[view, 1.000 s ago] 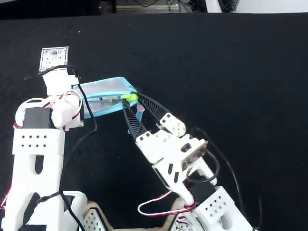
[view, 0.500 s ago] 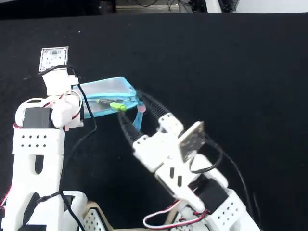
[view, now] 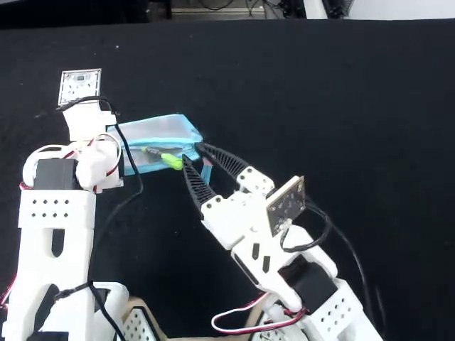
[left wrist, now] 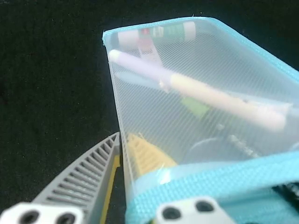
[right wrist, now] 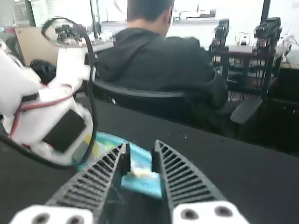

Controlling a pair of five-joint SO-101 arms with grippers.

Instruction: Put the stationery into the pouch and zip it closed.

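Since the earlier frames, the green marker (view: 168, 160) is found shifted from the mouth of the pouch (view: 160, 135) to a place deeper inside it, and it is no longer held between the fingers of the right gripper (view: 192, 154).

That gripper is now seen partly open and empty. Its two fingertips are set on either side of the pouch's near end, where a small pale tab (right wrist: 138, 172), judged to be the zipper pull, sits in the gap. Whether the tab is touched cannot be told.

The other end of the pouch is clamped by the left gripper (left wrist: 124, 144), whose jaws are closed on the plastic wall.

The pouch's long axis is laid across the table from one gripper to the other, slightly slanted. The zip is therefore judged to run along that line, straight ahead of the right gripper. The right arm is the nearer one to the pull.

The pouch is clear ribbed plastic with a blue fabric edge. A long pale pen (left wrist: 201, 95) and a short tube (left wrist: 156, 33) are seen through its wall, and its mouth is not yet closed.
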